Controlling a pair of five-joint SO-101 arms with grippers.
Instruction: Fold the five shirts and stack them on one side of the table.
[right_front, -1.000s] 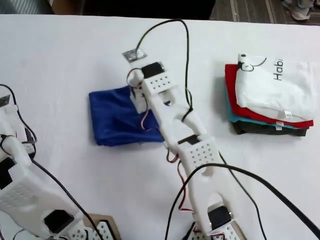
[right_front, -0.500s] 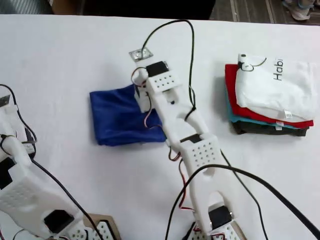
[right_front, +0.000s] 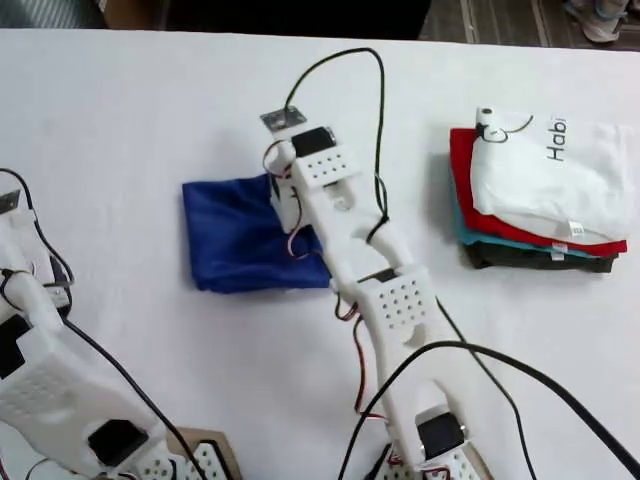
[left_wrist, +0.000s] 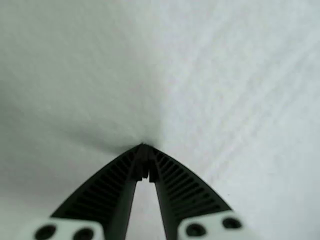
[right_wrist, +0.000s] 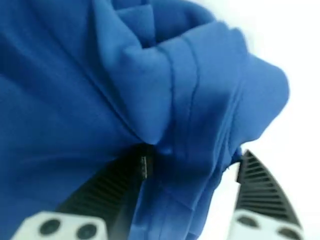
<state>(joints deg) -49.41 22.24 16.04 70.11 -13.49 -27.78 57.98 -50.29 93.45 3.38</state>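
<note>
Blue shirt (right_front: 235, 240) dragged toward stack (right_front: 540, 190) (four folded), right gripper (right_wrist: 195, 162) grasping its edge, left gripper (left_wrist: 144, 152) clenched.

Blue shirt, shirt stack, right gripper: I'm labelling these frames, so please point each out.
blue shirt (right_front: 230, 240): high view, middle of the cloth.
shirt stack (right_front: 550, 185): high view, white top shirt.
right gripper (right_wrist: 194, 161): right wrist view, midway between its fingertips.

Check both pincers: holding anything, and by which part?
Right pincer appears to clamp the blue shirt by its bunched folded edge. Left pincer is shut on nothing.
</note>
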